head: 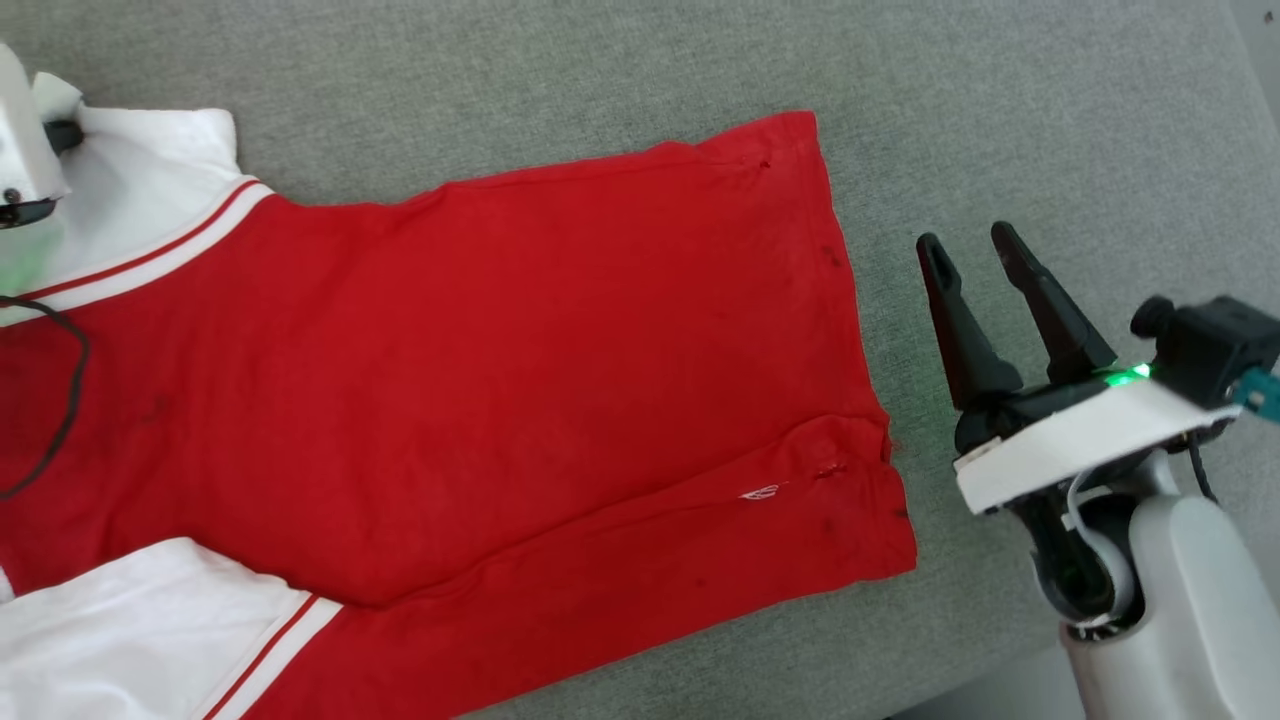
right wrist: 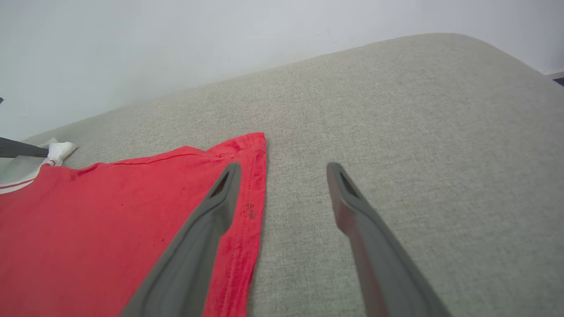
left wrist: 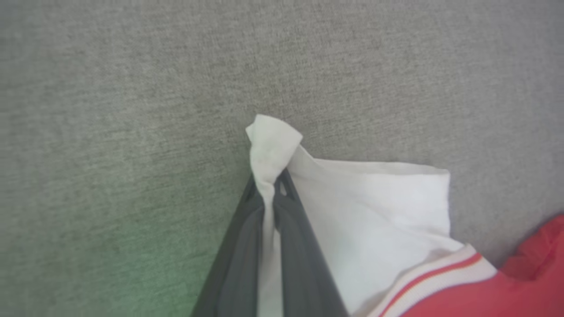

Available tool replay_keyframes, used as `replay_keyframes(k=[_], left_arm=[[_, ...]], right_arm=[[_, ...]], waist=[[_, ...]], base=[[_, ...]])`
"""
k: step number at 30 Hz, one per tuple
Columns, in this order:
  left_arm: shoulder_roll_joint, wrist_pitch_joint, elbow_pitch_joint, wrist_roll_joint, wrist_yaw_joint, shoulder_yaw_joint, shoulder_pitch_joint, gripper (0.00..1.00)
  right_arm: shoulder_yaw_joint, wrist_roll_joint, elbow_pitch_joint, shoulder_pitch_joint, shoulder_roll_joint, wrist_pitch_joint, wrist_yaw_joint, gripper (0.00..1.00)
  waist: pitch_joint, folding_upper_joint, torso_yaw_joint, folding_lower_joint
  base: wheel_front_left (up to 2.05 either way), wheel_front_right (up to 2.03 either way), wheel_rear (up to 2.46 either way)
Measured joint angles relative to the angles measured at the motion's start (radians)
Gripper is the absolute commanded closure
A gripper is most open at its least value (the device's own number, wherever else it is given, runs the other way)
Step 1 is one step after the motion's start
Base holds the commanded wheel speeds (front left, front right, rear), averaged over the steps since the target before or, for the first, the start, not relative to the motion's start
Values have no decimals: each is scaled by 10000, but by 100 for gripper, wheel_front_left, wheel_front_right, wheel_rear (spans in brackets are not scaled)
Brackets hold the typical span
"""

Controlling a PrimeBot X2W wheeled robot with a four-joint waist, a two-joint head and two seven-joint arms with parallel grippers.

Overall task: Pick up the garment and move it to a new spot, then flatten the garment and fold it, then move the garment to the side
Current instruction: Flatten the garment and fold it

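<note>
Left tool — jaws pinched, garment sleeve between

Head overhead; left wrist low over garment, right over bare table

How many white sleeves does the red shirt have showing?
2. The top sleeve sits at the head view's upper left, its tip pinched in the left claw. The bottom sleeve lies at the lower left, partly cut off by the picture's edge.

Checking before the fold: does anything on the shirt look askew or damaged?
The garment lies unevenly: a long crease runs from the hem toward the lower sleeve. Dark specks dot the hem area; holes or stains, I cannot tell.
</note>
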Motion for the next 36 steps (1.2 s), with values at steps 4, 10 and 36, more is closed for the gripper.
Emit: replay_keyframes(k=[4,10,36], left_arm=[[-320,-447,12,25,-142,-17,20,100],[-784,-1283,-464,282,-431,-54,-257,100],[-1530,-3593,-1490,520,-989,-46,308,100]], right_arm=[[-109,690,763,-614,-357,997,-2,0],[-219,1390,2038,-2182,-1018,2803,-2,0],[-284,514,5108,-5259,-1490,7168,-2,100]], waist=[[-203,0,299,0],[-361,0,1023,0],[-637,0,2841,0]], base=[[0,0,0],[0,0,0],[0,0,0]])
